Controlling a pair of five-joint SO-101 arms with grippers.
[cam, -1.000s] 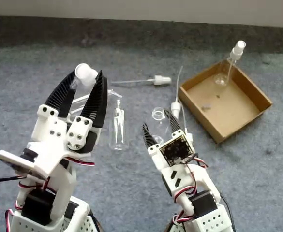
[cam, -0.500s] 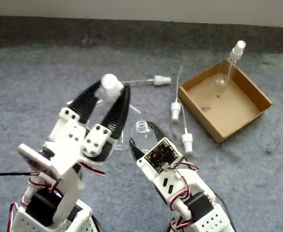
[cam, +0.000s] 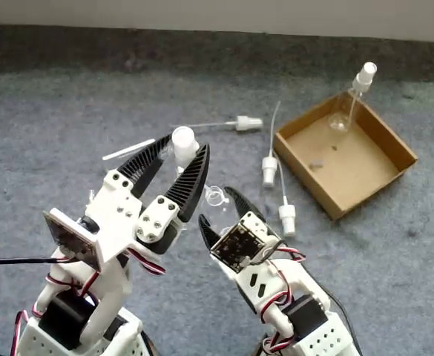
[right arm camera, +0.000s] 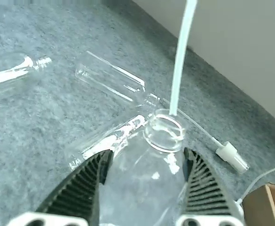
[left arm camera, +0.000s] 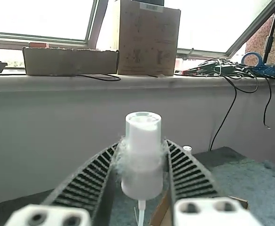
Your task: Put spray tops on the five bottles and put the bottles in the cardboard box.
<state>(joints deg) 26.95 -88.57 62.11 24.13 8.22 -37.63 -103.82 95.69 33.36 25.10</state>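
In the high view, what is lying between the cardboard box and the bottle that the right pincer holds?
Two loose spray tops lie there, side by side; the high view shows them.

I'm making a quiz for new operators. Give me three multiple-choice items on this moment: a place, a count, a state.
1. The left gripper holds a top; where does its tube end?
A. On the carpet
B. At the mouth of the bottle in the right gripper
C. Hanging free

2. How many bottles are in the box?
A. None
B. One
C. Three

3. The right gripper is:
A. Open, empty
B. Shut on a top
C. Shut on the bottle

Key:
1 B, the right wrist view shows the tube meeting the mouth.
2 B, one capped bottle leans inside it.
3 C, it clamps the bottle's sides.
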